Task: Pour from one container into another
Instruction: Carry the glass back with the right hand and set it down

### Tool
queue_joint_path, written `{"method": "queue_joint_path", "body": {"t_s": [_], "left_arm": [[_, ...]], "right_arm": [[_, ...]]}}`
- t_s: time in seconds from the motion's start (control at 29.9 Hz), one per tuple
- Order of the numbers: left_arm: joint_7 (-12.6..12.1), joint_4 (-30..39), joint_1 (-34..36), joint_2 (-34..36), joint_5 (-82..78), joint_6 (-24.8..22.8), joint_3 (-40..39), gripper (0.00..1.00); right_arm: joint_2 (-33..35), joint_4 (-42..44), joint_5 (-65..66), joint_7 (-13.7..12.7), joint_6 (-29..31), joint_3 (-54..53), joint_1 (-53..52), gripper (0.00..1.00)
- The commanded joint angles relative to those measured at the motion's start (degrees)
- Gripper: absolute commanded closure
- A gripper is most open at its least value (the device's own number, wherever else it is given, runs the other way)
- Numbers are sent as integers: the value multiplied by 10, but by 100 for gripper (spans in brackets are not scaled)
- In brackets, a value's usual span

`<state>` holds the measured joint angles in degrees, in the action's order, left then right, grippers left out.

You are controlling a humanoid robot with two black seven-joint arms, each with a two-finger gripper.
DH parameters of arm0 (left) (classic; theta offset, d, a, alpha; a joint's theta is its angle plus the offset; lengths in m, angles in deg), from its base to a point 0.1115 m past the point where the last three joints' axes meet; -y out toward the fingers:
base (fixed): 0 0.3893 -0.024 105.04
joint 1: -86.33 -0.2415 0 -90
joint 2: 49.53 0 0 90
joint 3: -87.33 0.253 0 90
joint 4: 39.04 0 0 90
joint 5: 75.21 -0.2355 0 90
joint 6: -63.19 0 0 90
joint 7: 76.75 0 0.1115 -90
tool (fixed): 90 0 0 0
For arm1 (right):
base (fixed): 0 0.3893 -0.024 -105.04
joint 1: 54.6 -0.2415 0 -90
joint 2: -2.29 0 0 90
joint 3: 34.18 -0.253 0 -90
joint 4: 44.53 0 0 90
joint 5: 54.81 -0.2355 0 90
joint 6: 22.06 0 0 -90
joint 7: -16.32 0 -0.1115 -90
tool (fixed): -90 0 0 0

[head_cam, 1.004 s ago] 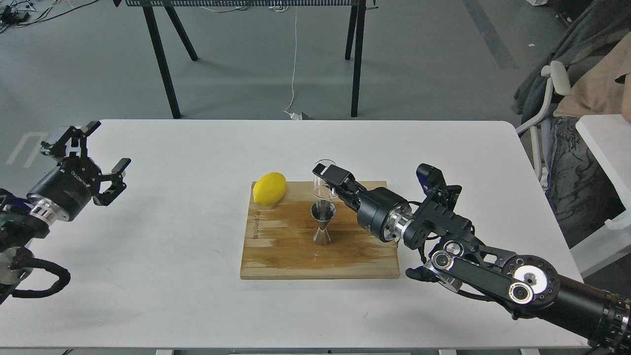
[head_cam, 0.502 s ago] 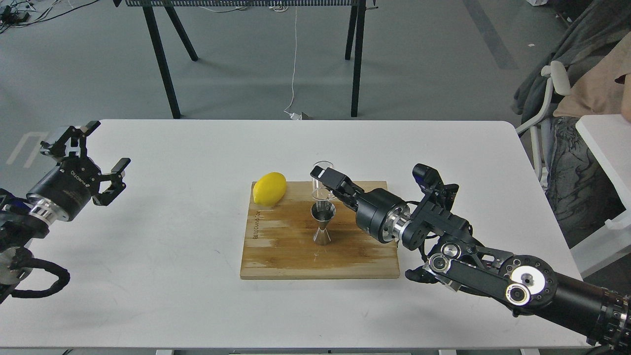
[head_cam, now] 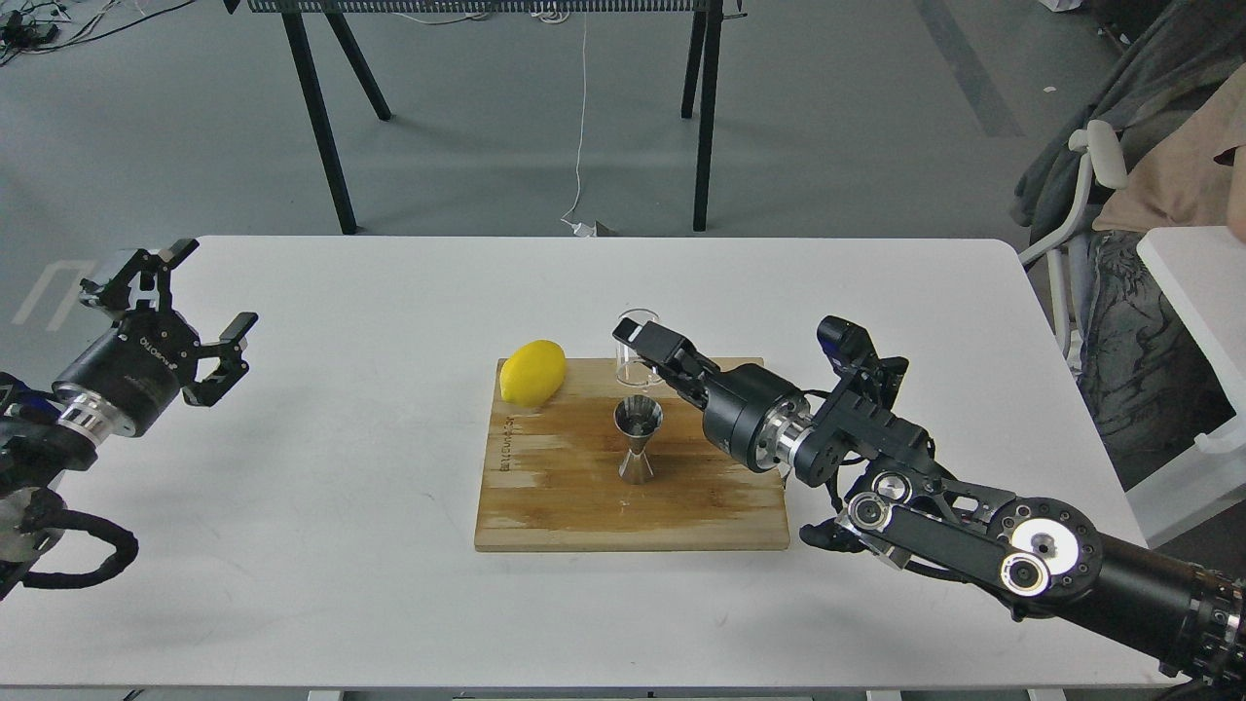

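The clear glass cup (head_cam: 638,362) is held tilted over the far edge of the wooden board (head_cam: 565,506), just behind the steel hourglass jigger (head_cam: 638,440). My right gripper (head_cam: 639,341) reaches in from the right and is shut on the cup; one finger (head_cam: 650,343) crosses its near side and the other is hidden behind the glass. The jigger stands upright in the middle of the board, its mouth open upward. My left gripper (head_cam: 214,284) hovers open over the table's far left, holding nothing.
A yellow lemon (head_cam: 532,372) lies on the board's far left corner, close to the cup. The board rests on a white table (head_cam: 341,584). A chair (head_cam: 1090,185) with clothes stands beyond the table's right edge.
My right gripper, still holding the cup, dipped toward the jigger half a second ago and has since moved slightly back and up. The left arm has not moved.
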<state>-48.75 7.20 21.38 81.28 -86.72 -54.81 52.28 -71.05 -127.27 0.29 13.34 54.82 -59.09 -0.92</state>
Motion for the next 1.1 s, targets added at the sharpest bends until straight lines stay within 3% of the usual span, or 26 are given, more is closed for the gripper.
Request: {"method": "queue_joint_path", "body": {"t_s": [0.0,0.37,0.57,0.77,1.07], "left_arm": [[0,0,0,1,0,0,0,1],[0,1,-3,-6,0,0,-1,1],[0,2,-5,-6,0,0,-1,1],[0,2,-5,-7,0,0,-1,1],[0,2,-11,-8,0,0,-2,1]], "right_arm": [[-7,-28,-102,0,-2,-53,26,67],[-116,-77,-471,0,-5,-396,224,68],[-163,-66,-595,-4,-7,-590,326,68],[-163,-27,-688,-4,-7,-667,387,68],[-163,44,-733,-2,-23,-679,397,68]]}}
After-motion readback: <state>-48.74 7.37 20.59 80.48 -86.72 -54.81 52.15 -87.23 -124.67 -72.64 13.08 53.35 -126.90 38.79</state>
